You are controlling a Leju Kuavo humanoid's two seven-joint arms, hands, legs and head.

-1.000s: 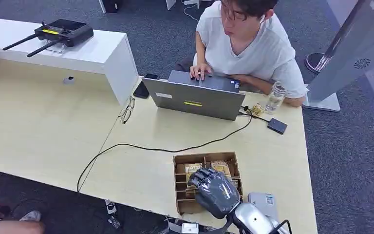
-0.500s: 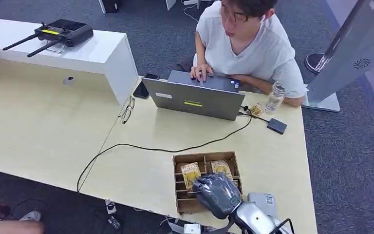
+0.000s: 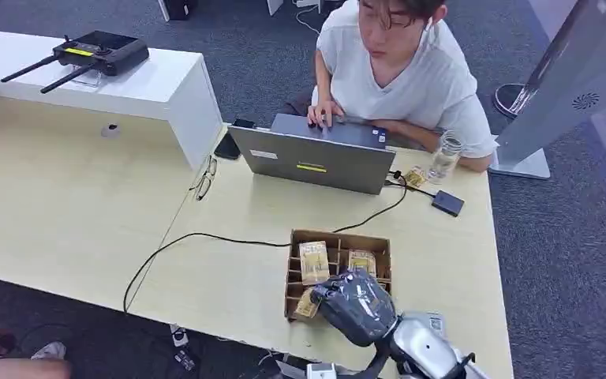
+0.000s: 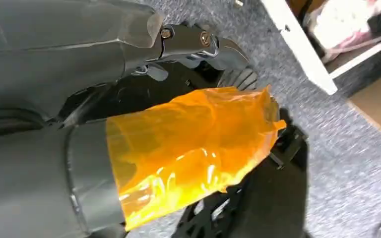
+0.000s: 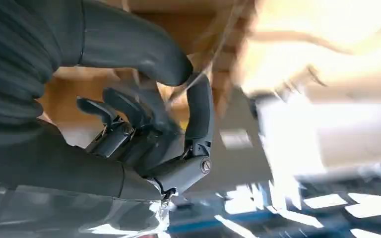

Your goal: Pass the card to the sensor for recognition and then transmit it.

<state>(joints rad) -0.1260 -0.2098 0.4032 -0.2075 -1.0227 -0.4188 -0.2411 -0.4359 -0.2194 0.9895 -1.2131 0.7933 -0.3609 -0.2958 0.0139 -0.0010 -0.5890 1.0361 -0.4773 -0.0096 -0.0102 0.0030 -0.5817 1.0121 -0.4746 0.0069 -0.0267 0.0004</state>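
Grey carpet all round, pale wood surface [image 3: 71, 221] in an L with a white raised shelf at far left carrying a black router [image 3: 95, 54] with two antennas.

Left to right on the surface: glasses [image 3: 203, 178] and a dark phone [image 3: 230, 145] by the shelf corner; black cable [image 3: 205, 238] running from the near edge up to the laptop [image 3: 316, 160]; a person in a white shirt typing at it; clear bottle [image 3: 445, 156] and a small black box [image 3: 448, 203] to its right. Grey stand with a tilted panel [image 3: 576, 79] on the floor far right.

Task area is near the front edge: brown cardboard slotted tray [image 3: 337, 239] with cards standing in the slots. One card [image 3: 314, 261] stands upright in a left slot, another [image 3: 361, 261] just beside it to the right, and one more pokes out at the tray's near-left corner.

Right hand [image 3: 355, 304] sits over the tray's near-right part, fingers curled down into the slots. Right wrist view is motion-blurred: thumb and a finger look closed on a thin edge, likely a card, but I can't confirm a grip.

Grey card reader [image 3: 428, 325] lies just right of the hand, partly hidden by the forearm. Judgement: once a card is out, it's a short sideways move right to the reader, card face flat to it.

Left hand [image 4: 144, 124] hangs over the carpet, thumb wrapped in orange film; can't tell if it's spread or closed.
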